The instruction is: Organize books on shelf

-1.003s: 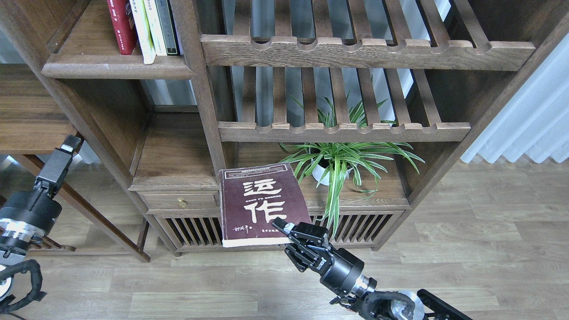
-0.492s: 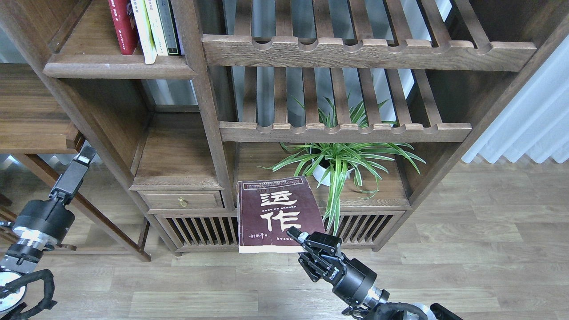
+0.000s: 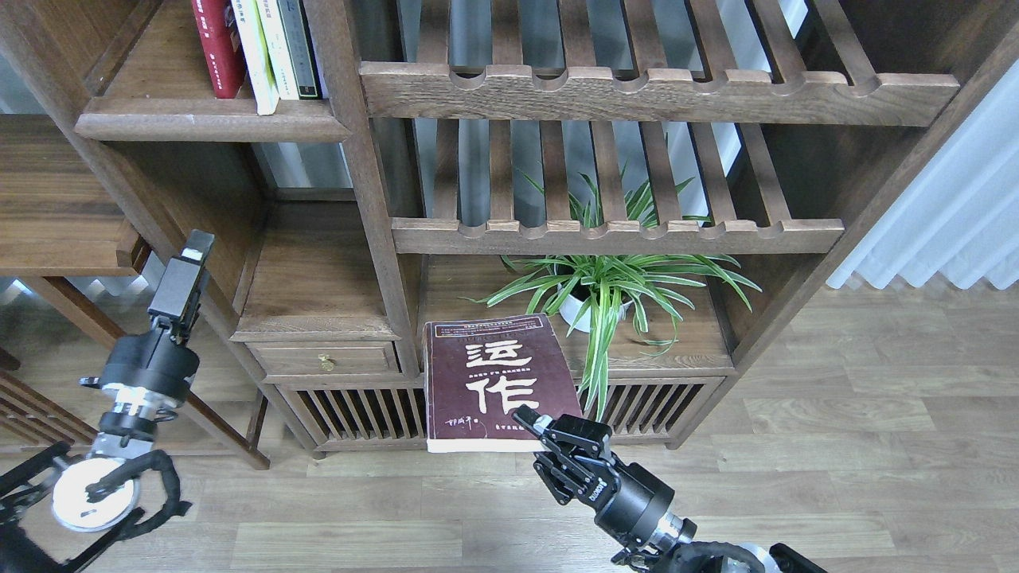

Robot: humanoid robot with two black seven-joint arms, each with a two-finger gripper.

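The dark maroon book (image 3: 493, 370) with big white Chinese characters is held flat in the air in front of the cabinet. My right gripper (image 3: 532, 423) is shut on its near right corner. The red book (image 3: 216, 48) and the yellow-green book (image 3: 256, 60) stand upright on the solid dark-brown shelf (image 3: 199, 121) at the top left. My left gripper (image 3: 188, 269) is raised at the left, beside the cabinet's side post, empty. Its fingers look like one narrow dark bar, so I cannot tell them apart.
Thin white and dark-spined books (image 3: 292, 48) stand right of the yellow-green one. Two slatted racks (image 3: 637, 91) fill the right bay. A potted spider plant (image 3: 605, 290) sits just right of the held book. A small drawer (image 3: 322, 358) is below the middle-left compartment.
My right gripper moved the maroon book right and slightly down, then held still. My left arm swung right toward the cabinet's side.
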